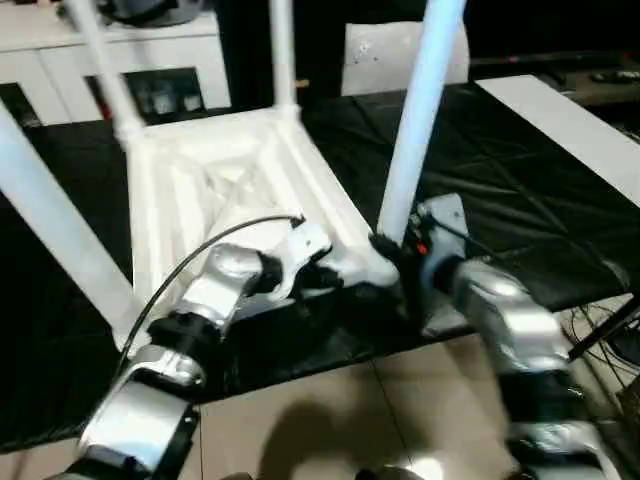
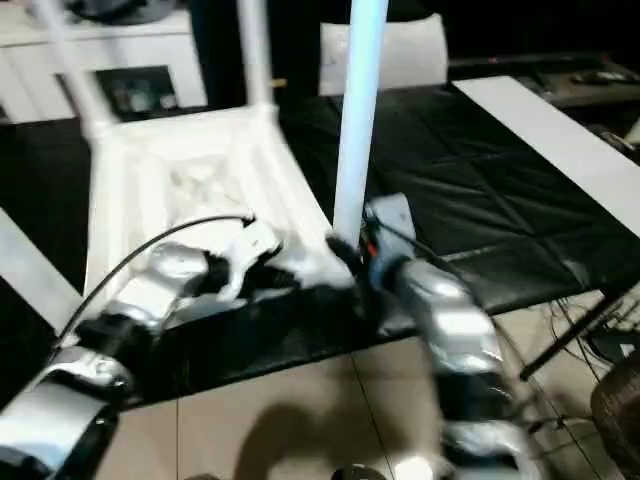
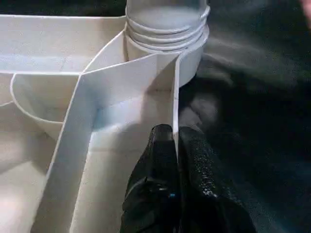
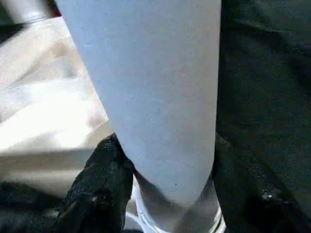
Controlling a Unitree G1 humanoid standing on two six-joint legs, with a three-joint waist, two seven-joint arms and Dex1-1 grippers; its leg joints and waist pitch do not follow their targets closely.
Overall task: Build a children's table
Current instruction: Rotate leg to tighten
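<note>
Table upside down, both grippers at its near right corner

You have the table lying top-down on the black mat, ribbed underside facing up, with its legs standing up from the corner sockets. Your right gripper is at the base of the near right leg; in the right wrist view a black finger sits on each side of that leg, closed against it just above the socket. Your left gripper is on the near side of the same corner; its two fingers are pinched together on the thin upright rim wall that runs to the socket.

Around you: the near left leg slants across the left of the head view, and the two far legs rise at the far corners. A black cable arcs over your left forearm and across the underside. A white cabinet with glass doors stands behind the table. A flat white board lies on the mat to the right, well apart from the table. Beyond the mat's near edge is tiled floor, with dark cables hanging at the right edge.
</note>
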